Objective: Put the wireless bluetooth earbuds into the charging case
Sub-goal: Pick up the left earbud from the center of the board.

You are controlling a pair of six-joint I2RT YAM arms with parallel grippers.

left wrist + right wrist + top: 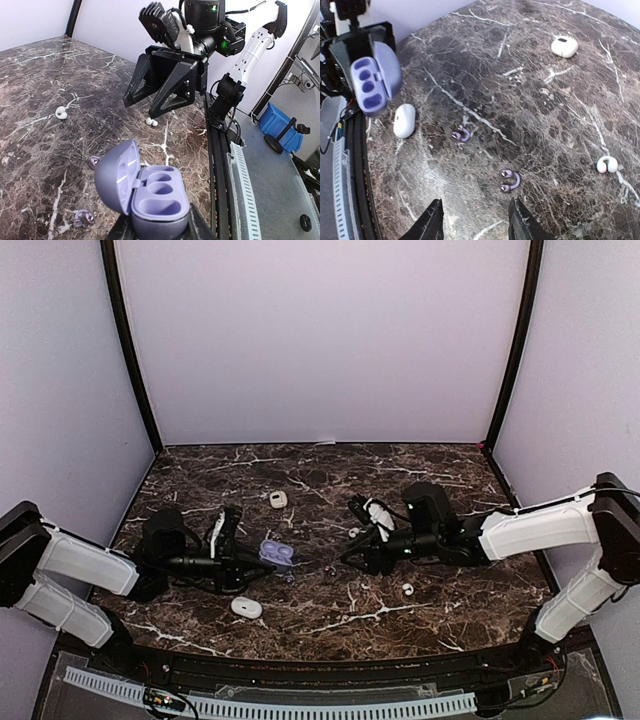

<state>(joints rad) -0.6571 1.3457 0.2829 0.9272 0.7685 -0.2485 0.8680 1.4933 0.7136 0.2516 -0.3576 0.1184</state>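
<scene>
My left gripper (pixel 156 226) is shut on the base of an open lilac charging case (pixel 159 196), whose lid stands up on the left and whose wells are empty. In the top view the case (pixel 277 554) sits left of centre. Two lilac C-shaped earbuds (pixel 462 135) (pixel 510 179) lie on the marble between the arms. My right gripper (pixel 476 221) hovers open just short of the nearer one, with nothing between its fingers. Small white earbuds lie further off (pixel 607 164) (pixel 151 121).
A closed white oval case (pixel 246 607) lies near the front left and another white case (pixel 278 499) lies further back. The right gripper (pixel 152 100) hangs close above and beyond the held case. A black rail (pixel 220 165) borders the table's near edge.
</scene>
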